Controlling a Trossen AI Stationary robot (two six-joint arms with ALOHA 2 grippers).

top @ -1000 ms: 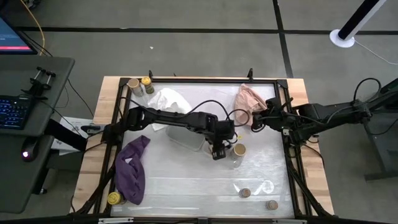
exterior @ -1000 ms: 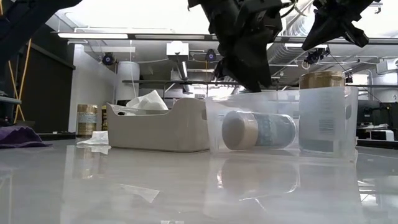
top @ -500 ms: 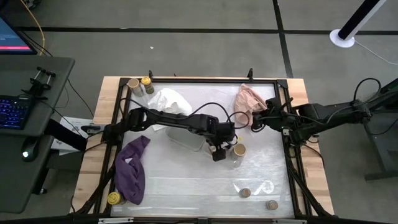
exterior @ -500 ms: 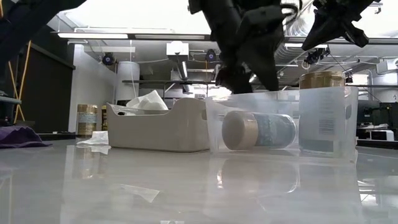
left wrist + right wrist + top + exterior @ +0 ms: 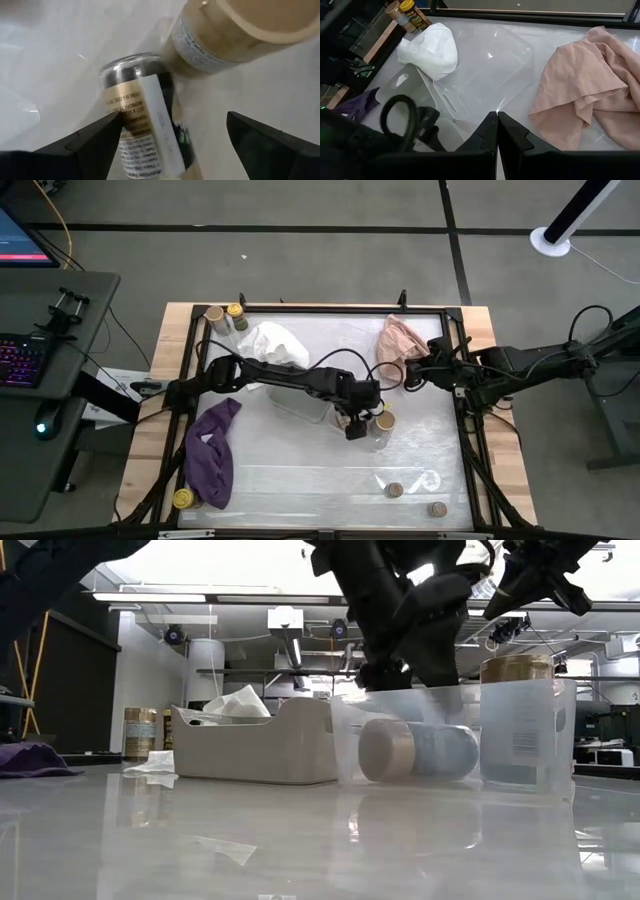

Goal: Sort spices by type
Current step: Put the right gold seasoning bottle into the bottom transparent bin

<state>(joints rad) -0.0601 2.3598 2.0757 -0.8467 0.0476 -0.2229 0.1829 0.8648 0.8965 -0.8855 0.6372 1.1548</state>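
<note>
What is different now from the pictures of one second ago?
The left gripper opened its fingers above the tan-topped round jar lying on its side and shifted slightly toward the upright tan-lidded jar. The right gripper stayed shut beside the pink cloth; the jars did not move.

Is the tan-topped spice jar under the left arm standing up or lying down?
Lying down: the round tan-topped jar rests on its side, lid facing sideways.

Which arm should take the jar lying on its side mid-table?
Left. Its open claw hangs right over the lying jar; the right claw is shut, up beside the pink cloth.
</note>
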